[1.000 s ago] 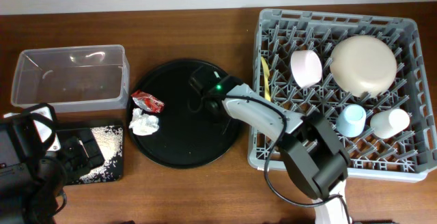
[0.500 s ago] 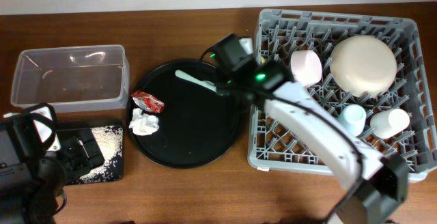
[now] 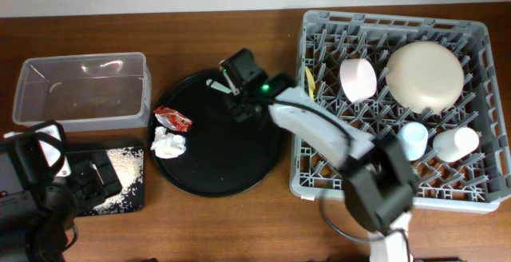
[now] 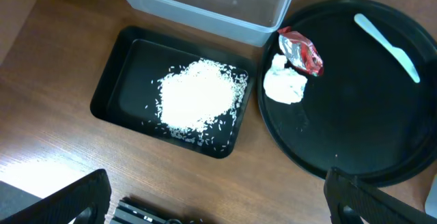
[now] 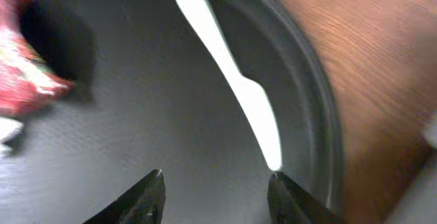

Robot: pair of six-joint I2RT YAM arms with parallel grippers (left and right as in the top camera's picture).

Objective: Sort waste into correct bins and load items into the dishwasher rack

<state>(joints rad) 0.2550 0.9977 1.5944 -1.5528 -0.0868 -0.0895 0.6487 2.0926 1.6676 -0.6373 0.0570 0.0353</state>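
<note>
Mint-green utensil [image 5: 232, 80] is lying flat at the round black tray's [image 3: 215, 174] 12 o'clock rim | right gripper [image 5: 215, 183] is hovering above, fingers [image 5: 147, 197] apart, likely to straddle it | left gripper [image 4: 218, 207] is waiting at 8 o'clock, fingers apart.

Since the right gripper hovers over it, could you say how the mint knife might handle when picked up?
The knife looks thin and flat, so probably light and slightly bendy. Lying flush on the smooth tray, it may slide rather than lift; it should not roll.
</note>
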